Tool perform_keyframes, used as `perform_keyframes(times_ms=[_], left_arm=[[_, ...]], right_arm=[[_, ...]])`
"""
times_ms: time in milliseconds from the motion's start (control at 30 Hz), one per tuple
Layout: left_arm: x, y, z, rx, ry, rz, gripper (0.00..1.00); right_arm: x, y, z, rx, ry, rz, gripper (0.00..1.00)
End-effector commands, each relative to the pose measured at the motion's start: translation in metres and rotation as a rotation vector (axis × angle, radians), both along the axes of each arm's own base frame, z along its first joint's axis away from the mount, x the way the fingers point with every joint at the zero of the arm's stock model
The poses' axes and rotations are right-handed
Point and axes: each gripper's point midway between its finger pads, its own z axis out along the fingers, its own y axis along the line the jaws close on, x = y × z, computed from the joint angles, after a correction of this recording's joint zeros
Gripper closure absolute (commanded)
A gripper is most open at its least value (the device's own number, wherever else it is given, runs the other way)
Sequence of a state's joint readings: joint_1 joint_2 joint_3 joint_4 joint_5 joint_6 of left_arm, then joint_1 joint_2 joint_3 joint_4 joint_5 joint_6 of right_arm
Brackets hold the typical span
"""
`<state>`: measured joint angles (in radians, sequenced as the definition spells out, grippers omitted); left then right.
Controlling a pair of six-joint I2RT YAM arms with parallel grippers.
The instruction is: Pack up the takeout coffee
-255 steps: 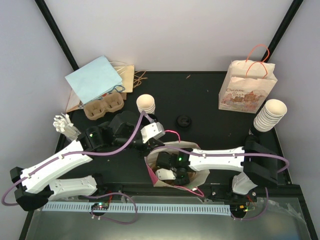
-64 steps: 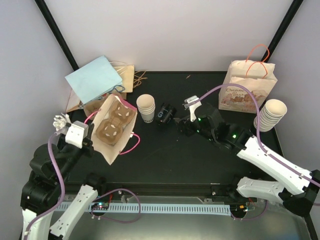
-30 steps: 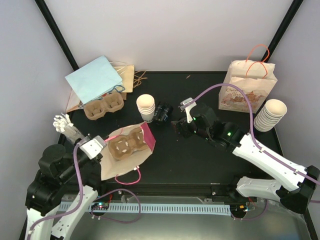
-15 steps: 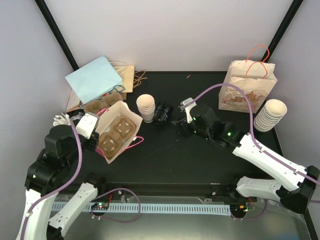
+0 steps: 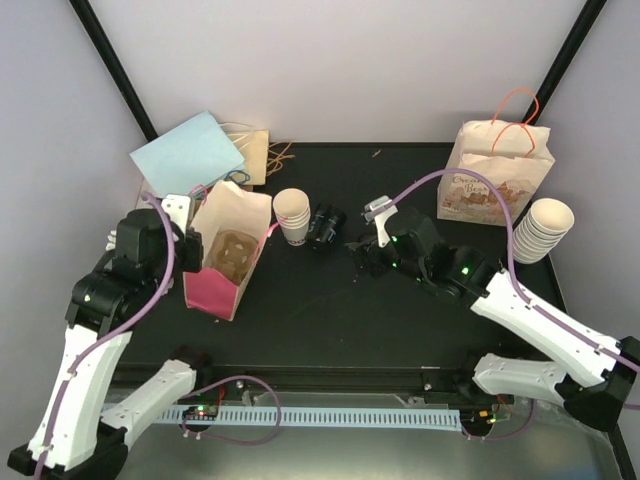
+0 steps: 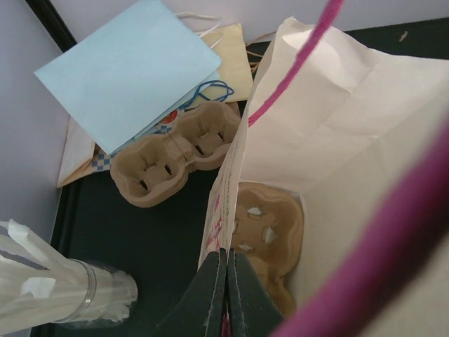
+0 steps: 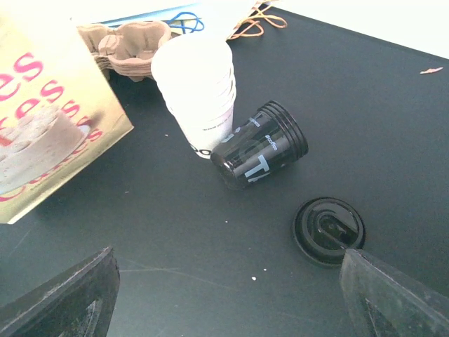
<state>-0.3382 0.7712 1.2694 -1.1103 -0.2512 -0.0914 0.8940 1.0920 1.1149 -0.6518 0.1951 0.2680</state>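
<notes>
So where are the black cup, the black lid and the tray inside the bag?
black cup (image 7: pixel 261 146): right wrist view, side wall.
black lid (image 7: pixel 328 230): right wrist view, top centre.
tray (image 6: pixel 275 216): left wrist view, top face.

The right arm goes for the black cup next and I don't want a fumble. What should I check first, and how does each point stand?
1. Bag grip: left gripper shut on the wall of the paper bag: ok.
2. Bag pose: paper bag upright with its mouth open: ok.
3. Bag contents: cup carrier sits inside the bag: ok.
4. Free hand: right gripper open and empty: ok.
5. Cup pose: black cup upright: not ok, it lies on its side by the white cup stack.
6. Lid: black lid on the cup: not ok, it lies apart on the table.
</notes>
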Motion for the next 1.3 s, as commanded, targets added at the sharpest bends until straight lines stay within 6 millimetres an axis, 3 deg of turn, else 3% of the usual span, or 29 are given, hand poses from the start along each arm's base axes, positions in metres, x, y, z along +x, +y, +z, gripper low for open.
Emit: perform_keyframes(times_ms=[0,533,1033,1067,1200,1267], left_arm=[[0.010,0.004,0.012,-0.110,-0.004,0.105,0.98],[0.048,0.003,-0.002,-0.336,0.036,0.128,0.97],[0.066,0.016,-0.016,-0.408,0.030,0.151,0.95],[0.066,0.016,-0.017,-0.406,0.030,0.153,0.92],[0.063,0.017,-0.019,-0.399,0.039,0.154,0.59],[0.061,0.015,-0.023,-0.399,0.060,0.147,0.48]], right_arm=[[-0.004,-0.005,0.011,0.036,-0.008,-0.002,0.11],[-0.013,-0.014,0.009,0.044,-0.003,-0.002,0.11],[-0.011,-0.010,-0.006,0.025,0.033,-0.009,0.11],[-0.010,-0.009,-0.009,0.021,0.041,-0.009,0.11],[-0.007,-0.004,-0.012,0.010,0.056,-0.006,0.11],[-0.006,-0.002,-0.013,0.008,0.060,-0.005,0.11]])
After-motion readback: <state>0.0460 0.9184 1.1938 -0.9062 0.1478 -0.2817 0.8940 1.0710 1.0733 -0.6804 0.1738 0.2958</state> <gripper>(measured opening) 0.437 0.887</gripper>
